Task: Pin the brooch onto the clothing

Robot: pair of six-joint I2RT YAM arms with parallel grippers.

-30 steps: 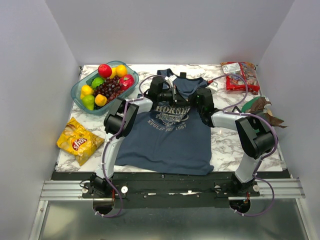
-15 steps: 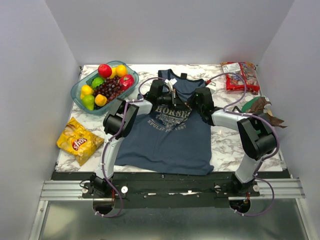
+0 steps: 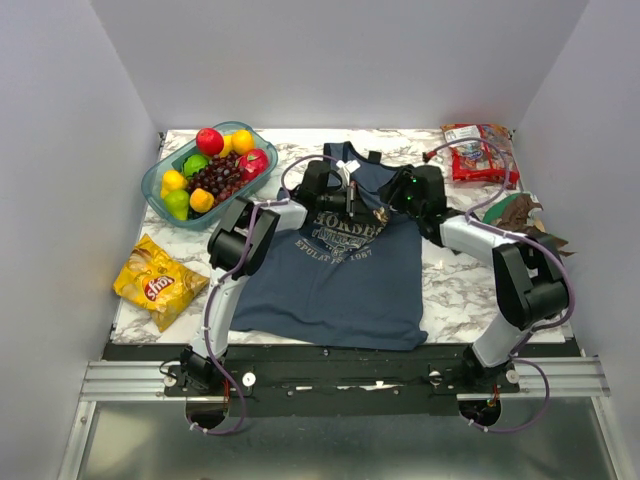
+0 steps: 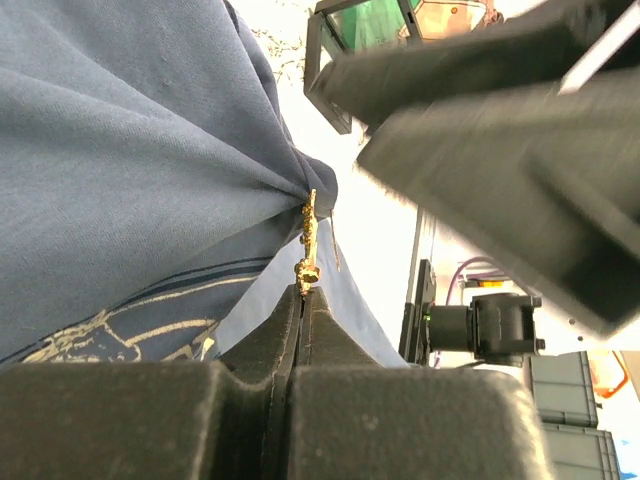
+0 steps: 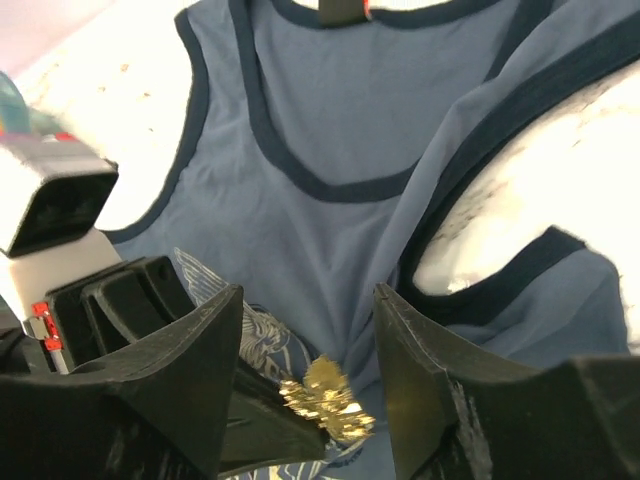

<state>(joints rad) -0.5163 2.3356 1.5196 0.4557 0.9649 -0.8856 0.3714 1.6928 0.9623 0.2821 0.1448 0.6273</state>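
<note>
The clothing (image 3: 330, 285), a slate-blue tank top with a pale oval print, lies flat in the middle of the table. My left gripper (image 3: 362, 206) (image 4: 303, 292) is over its chest and is shut on the lower end of the small gold brooch (image 4: 309, 235) (image 3: 381, 213). The brooch's upper end meets a bunched peak of the fabric (image 4: 180, 150). My right gripper (image 3: 402, 198) (image 5: 308, 292) stands open just to the right. In the right wrist view the brooch (image 5: 326, 400) shows between and below its fingers (image 5: 200, 350), which do not touch it.
A clear bowl (image 3: 153, 187) of fruit stands at the back left. A yellow chips bag (image 3: 158, 282) lies at the left front. A red snack bag (image 3: 478, 152) is at the back right, and brown leaves (image 3: 522, 212) lie by the right edge.
My right gripper has opened and drawn back to the right, away from the brooch. My left gripper has kept its grip and stayed over the shirt's chest.
</note>
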